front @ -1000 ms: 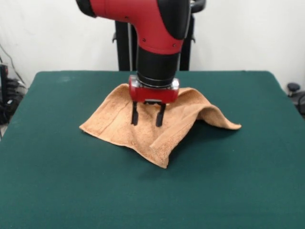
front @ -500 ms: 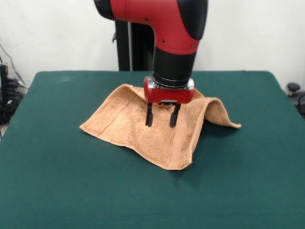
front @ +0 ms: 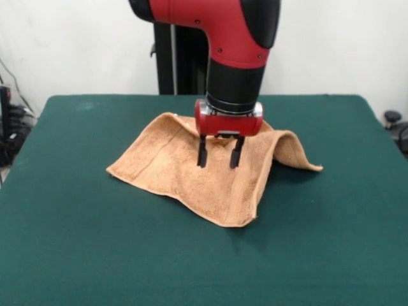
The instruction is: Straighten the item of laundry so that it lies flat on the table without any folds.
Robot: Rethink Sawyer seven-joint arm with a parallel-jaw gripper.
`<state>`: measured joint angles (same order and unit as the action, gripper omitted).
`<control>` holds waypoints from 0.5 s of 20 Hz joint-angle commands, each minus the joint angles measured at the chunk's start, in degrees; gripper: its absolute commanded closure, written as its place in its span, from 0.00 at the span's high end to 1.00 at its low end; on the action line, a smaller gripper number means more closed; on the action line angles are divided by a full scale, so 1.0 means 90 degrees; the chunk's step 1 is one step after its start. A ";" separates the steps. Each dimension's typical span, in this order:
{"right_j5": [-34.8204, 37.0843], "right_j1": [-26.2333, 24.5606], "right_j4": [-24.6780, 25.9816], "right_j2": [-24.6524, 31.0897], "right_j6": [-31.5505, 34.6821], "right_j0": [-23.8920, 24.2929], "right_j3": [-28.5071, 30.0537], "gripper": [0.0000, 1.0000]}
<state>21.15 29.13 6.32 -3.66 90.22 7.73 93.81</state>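
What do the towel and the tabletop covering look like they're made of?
The towel looks like soft orange-tan terry cloth: nubby matte pile, flatter woven bands near its edges, draping in limp humps. The table seems covered in dark green felt-like fabric, matte and smooth, though the weave is not visible.

Gripper [front: 219,162] fingers apart, tips over rumpled towel [front: 185,172]; raised fold beside it; table [front: 95,255] beneath
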 commanded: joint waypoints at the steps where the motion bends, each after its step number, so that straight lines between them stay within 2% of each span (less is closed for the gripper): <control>1: -0.0361 -0.0206 -0.0380 0.0294 0.1618 -0.0318 0.0457 1.00; 10: -0.0819 -0.1007 -0.0416 0.0363 0.1475 -0.0229 -0.0066 1.00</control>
<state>18.73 27.57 5.32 -3.68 90.22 7.11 93.71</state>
